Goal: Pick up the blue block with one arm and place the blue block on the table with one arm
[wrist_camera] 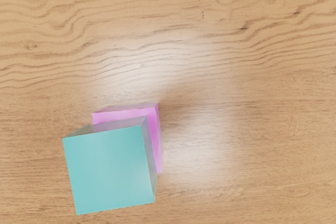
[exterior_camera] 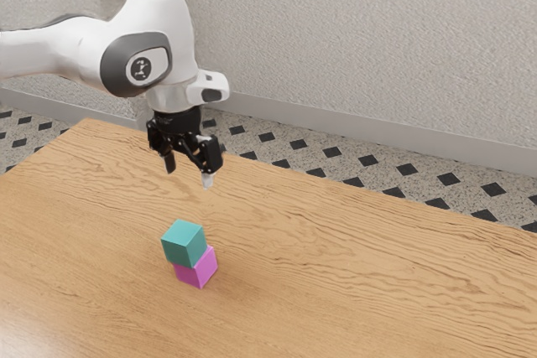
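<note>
Blue block [exterior_camera: 184, 243], teal in tone, rests on the pink block [exterior_camera: 201, 269], set off-centre so that it overhangs toward the exterior view's left; the gripper [exterior_camera: 189, 176] hangs above the table [exterior_camera: 377, 274], well apart from both blocks, its two fingers spread; the pink block juts out from under the blue one toward the exterior view's right; farther right, beyond the table, lie the patterned floor [exterior_camera: 386, 175] and the pale wall [exterior_camera: 377, 39].

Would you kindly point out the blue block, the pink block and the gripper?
Blue block [wrist_camera: 107, 169]: wrist view, top face.
Pink block [exterior_camera: 206, 268]: exterior view, side face.
Gripper [exterior_camera: 190, 175]: exterior view, midway between its fingertips.
</note>
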`<state>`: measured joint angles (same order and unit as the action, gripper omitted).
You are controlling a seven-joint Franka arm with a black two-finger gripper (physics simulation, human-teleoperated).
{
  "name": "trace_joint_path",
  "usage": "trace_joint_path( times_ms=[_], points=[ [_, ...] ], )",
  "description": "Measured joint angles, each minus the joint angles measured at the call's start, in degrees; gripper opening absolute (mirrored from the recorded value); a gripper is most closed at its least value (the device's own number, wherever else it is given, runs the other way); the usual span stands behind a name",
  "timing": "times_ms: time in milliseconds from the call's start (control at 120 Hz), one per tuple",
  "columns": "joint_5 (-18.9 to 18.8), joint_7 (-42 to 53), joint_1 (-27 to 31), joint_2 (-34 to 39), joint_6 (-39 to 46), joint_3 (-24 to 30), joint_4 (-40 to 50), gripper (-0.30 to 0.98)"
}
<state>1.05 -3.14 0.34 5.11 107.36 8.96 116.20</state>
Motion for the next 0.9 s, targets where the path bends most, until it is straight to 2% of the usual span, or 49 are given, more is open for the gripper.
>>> trace_joint_path(
  times_ms=[333, 492, 733, 900],
  points=[
    [0.6, 1.4, 4.1, -1.0, 11.6, 0.5, 9.4, 0.69],
    [-0.8, 4.2, 4.9, -0.5, 16.8, 0.6, 13.5, 0.69],
    [-1.0, 7.2, 5.7, 0.2, 20.9, 1.4, 16.5, 0.69],
    [0.4, 8.6, 6.6, 2.0, 22.1, 1.6, 19.3, 0.69]
  ],
)
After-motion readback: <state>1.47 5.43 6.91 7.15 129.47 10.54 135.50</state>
